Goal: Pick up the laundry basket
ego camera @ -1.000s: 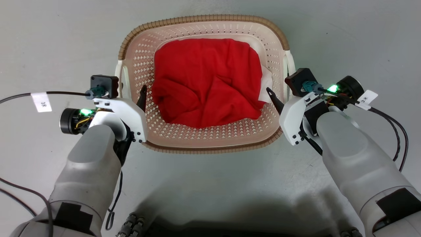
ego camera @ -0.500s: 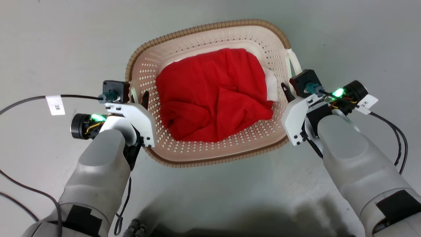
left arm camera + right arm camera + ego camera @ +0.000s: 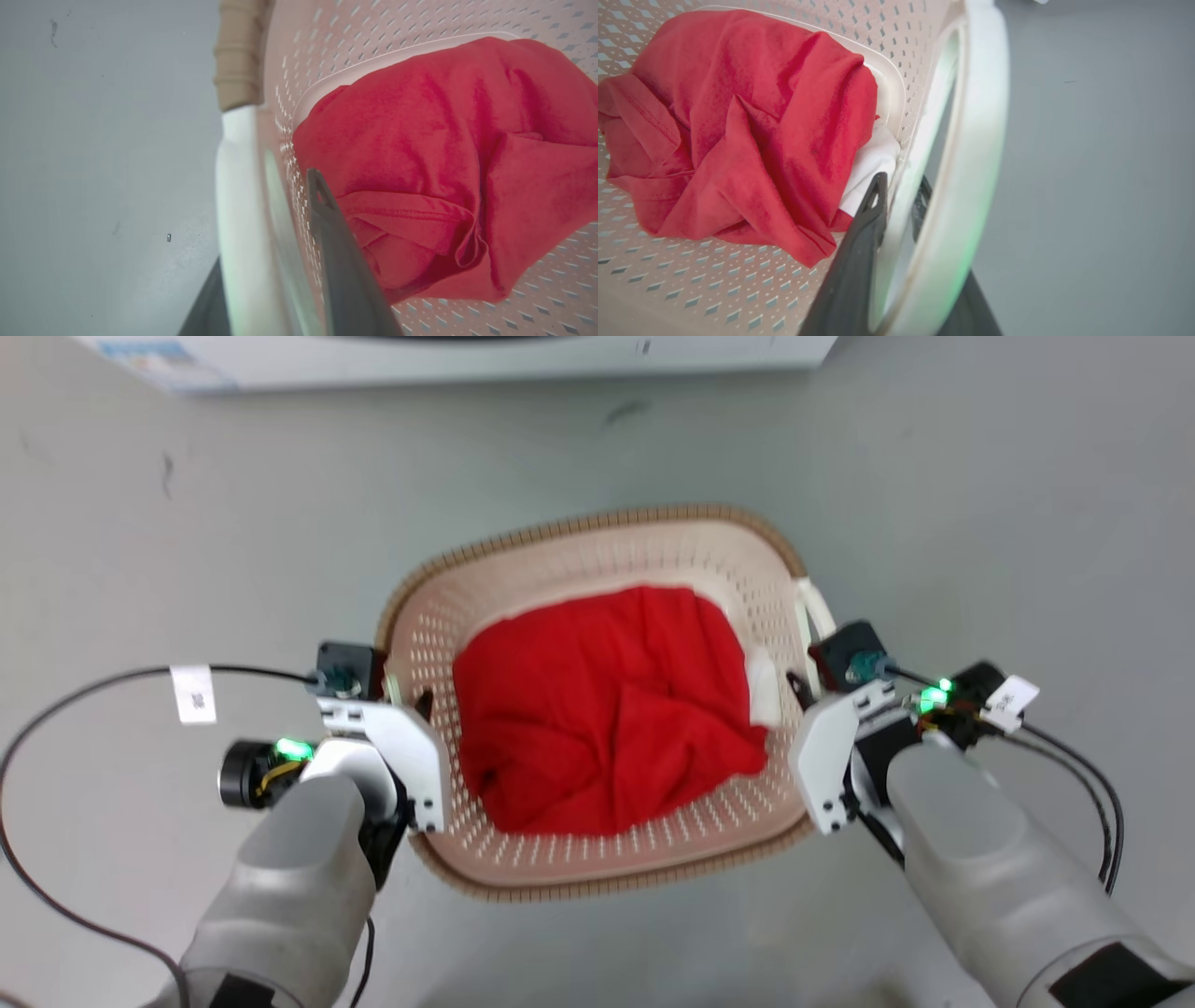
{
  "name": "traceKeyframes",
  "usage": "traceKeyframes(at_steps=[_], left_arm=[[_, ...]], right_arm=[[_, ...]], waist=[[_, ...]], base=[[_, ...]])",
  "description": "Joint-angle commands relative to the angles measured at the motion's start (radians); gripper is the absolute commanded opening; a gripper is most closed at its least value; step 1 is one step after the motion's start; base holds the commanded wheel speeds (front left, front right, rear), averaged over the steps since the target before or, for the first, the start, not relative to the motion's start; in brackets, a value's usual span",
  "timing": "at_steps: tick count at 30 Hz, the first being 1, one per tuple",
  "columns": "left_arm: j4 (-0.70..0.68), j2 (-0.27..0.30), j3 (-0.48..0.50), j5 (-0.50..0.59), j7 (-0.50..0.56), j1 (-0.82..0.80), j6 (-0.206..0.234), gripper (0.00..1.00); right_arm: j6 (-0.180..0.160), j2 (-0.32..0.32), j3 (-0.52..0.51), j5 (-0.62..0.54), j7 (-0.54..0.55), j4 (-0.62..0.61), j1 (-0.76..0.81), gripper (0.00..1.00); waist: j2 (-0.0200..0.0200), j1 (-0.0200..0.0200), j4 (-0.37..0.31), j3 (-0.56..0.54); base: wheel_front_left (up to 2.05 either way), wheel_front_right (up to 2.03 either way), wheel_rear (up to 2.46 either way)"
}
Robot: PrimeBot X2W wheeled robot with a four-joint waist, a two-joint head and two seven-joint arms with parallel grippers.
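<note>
- Gripping the laundry basket (image 3: 597, 518) from both sides, one white handle to each arm.
- Closed on the left handle (image 3: 238, 210), the jaws of the left gripper (image 3: 408, 698): one finger (image 3: 336, 242) inside the perforated wall, the other outside.
- Closed likewise on the right handle (image 3: 976, 140), the jaws of the right gripper (image 3: 805, 686), inner finger (image 3: 864, 242) just beside a white cloth (image 3: 871, 168).
- Basket between the two arms, over the grey floor (image 3: 187, 523), turned askew in the head view, short of a white appliance (image 3: 448, 355) at the floor's far edge.
- Touching the floor or raised: cannot tell.
- Inside, a crumpled red cloth (image 3: 607, 709) over most of the bottom.
</note>
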Motion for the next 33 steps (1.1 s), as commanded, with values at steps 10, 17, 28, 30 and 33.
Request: traceKeyframes(at_steps=[10, 17, 28, 30, 33], left_arm=[[-0.037, 0.014, -0.103, -0.083, 0.142, 0.119, -0.004, 0.0], [-0.068, 0.017, -0.172, -0.151, 0.249, 0.169, -0.004, 0.0], [-0.093, 0.029, -0.256, -0.257, 0.365, 0.257, -0.007, 0.0], [-0.097, 0.031, -0.269, -0.273, 0.383, 0.27, -0.007, 0.0], [-0.102, 0.034, -0.286, -0.295, 0.4, 0.275, -0.007, 0.0]], right_arm=[[0.005, 0.004, 0.118, 0.14, 0.119, -0.037, 0.121, 0.0], [0.005, 0.005, 0.192, 0.232, 0.186, -0.034, 0.181, 0.0], [0.005, 0.006, 0.286, 0.359, 0.276, -0.027, 0.263, 0.0], [0.005, 0.006, 0.303, 0.379, 0.292, -0.029, 0.277, 0.0], [0.005, 0.006, 0.326, 0.407, 0.309, -0.026, 0.284, 0.0]], waist=[[0.0, 0.0, -0.061, -0.278], [0.0, 0.0, -0.083, -0.407], [0.0, 0.0, -0.117, -0.589], [0.0, 0.0, -0.122, -0.614], [0.0, 0.0, -0.126, -0.638]], base=[[0.0, 0.0, 0.0], [0.0, 0.0, 0.0], [0.0, 0.0, 0.0], [0.0, 0.0, 0.0], [0.0, 0.0, 0.0]])
